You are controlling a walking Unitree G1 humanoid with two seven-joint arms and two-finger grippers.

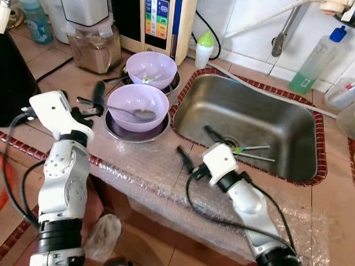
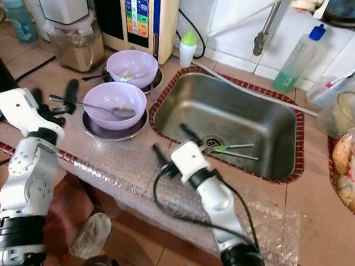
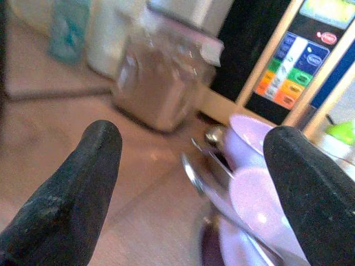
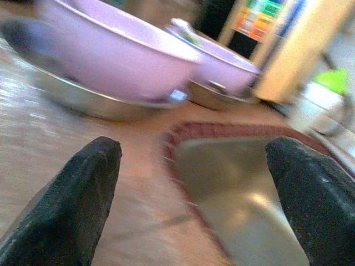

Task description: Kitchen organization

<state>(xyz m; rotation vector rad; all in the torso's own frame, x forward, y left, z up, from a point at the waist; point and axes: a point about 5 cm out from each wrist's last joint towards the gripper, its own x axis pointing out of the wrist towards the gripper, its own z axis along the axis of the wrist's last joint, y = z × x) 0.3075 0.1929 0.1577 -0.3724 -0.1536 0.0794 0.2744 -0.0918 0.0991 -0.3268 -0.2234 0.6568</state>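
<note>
Both grippers hang empty, fingers spread wide. The left gripper [image 1: 86, 104] sits at nine o'clock of the near bowl [image 1: 137, 104], probably lining up on its spoon [image 1: 131, 111]. The right gripper [image 1: 196, 149] straddles the sink [image 1: 297, 124] rim, utensils [image 1: 254, 152] lying by the drain.

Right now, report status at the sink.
Left gripper open beside near purple bowl, spoon inside. Right gripper open at sink edge, empty. Utensils lie by the drain.
</note>
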